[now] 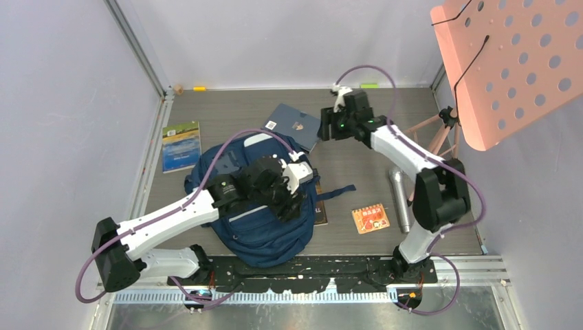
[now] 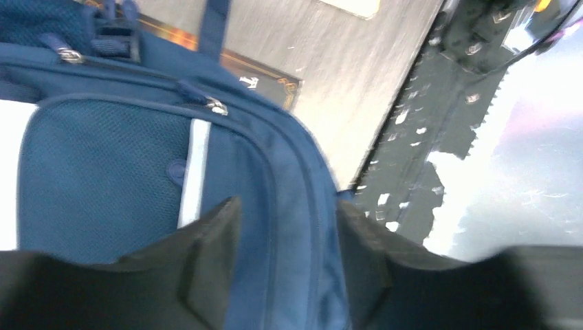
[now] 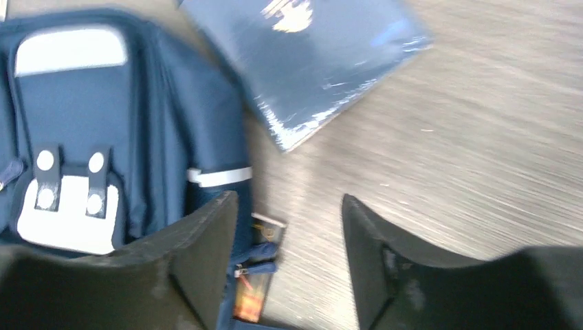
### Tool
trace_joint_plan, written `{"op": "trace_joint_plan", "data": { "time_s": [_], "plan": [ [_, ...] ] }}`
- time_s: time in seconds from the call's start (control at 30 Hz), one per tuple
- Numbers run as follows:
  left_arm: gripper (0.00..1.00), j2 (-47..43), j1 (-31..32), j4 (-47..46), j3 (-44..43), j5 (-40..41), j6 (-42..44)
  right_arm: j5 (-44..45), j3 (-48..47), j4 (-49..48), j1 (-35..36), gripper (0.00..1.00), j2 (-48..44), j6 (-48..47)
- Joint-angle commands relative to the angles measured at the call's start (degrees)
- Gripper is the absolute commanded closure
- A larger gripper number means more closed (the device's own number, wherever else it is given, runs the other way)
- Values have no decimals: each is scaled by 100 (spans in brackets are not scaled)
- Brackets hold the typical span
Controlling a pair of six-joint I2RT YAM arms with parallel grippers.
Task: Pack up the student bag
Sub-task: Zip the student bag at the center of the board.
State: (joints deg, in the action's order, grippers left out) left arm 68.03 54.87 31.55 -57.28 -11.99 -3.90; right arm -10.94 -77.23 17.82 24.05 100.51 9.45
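Observation:
The navy student bag (image 1: 265,230) lies flat in the middle of the table, white patches on its pocket (image 3: 65,206). My left gripper (image 1: 294,205) hovers low over the bag's right side. In the left wrist view it (image 2: 287,213) is open, with the bag's zippered edge (image 2: 289,247) between the fingers; I cannot tell if they touch it. My right gripper (image 1: 326,129) is open and empty at the back, above bare table beside a dark blue notebook (image 1: 293,125). In the right wrist view it (image 3: 289,203) is over the wood next to the bag (image 3: 103,124) and the notebook (image 3: 302,62).
A dark book (image 1: 320,210) sticks out from under the bag's right edge. A green-blue book (image 1: 181,146) lies far left. An orange booklet (image 1: 370,218) and a silver cylinder (image 1: 399,199) lie right. A pink perforated board (image 1: 509,62) on a stand overhangs the back right.

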Motion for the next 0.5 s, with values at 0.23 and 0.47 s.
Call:
{"op": "trace_joint_plan", "data": {
  "time_s": [0.23,0.47],
  "plan": [
    [7,-148,-106,255,-654,-16,-811,-1385,905,-382,-111,28,-1524,729],
    [6,-440,-1390,-26,-59,59,-1154,-2049,1744,-1393,290,27,-1698,1530]
  ]
}}
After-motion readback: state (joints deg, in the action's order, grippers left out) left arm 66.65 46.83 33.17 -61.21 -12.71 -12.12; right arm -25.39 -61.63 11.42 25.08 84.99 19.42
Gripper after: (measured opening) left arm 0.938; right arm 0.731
